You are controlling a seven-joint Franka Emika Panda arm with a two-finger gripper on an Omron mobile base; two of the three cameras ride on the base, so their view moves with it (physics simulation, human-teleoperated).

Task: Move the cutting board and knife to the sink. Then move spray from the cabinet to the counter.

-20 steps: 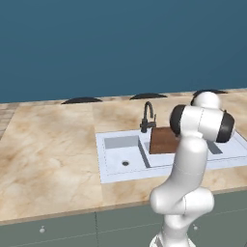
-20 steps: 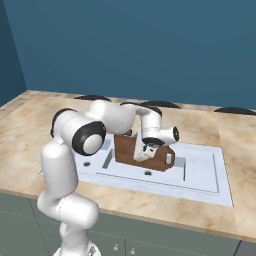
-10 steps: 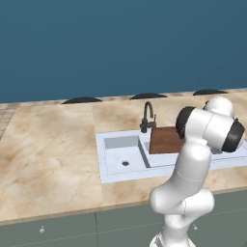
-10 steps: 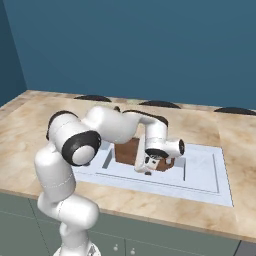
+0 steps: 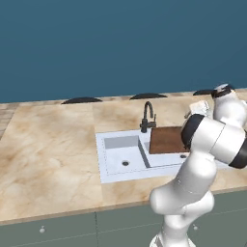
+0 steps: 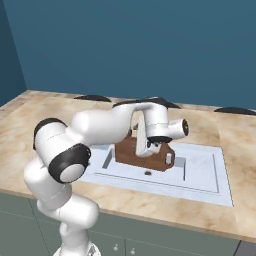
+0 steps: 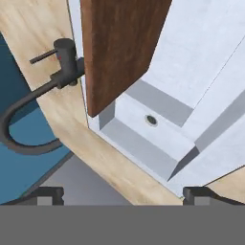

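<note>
A white robot arm reaches over the kitchen sink (image 6: 210,182), where the dark brown cutting board (image 6: 137,152) now sits propped in the basin, one long edge down inside and the other leaning up against the rim nearest the black faucet (image 5: 147,117). The tool (image 7: 123,196) hangs above the sink with its jaws spread wide and nothing between them; its two dark fingertips (image 7: 45,195) frame a view straight down onto the board's plain wooden face, the drain hole and the pale basin walls. Compared with a second ago, the arm's wrist has swung further out to the right along the beige marble tabletop (image 5: 48,149), and the hand has lifted slightly clear of the board, which it was hovering just over before. The board itself has not shifted between the frames, and the jaws were already nearly this far apart. From the left base camera, the board (image 5: 166,140) shows as a brown slab beside the faucet, partly behind the arm's elbow.
</note>
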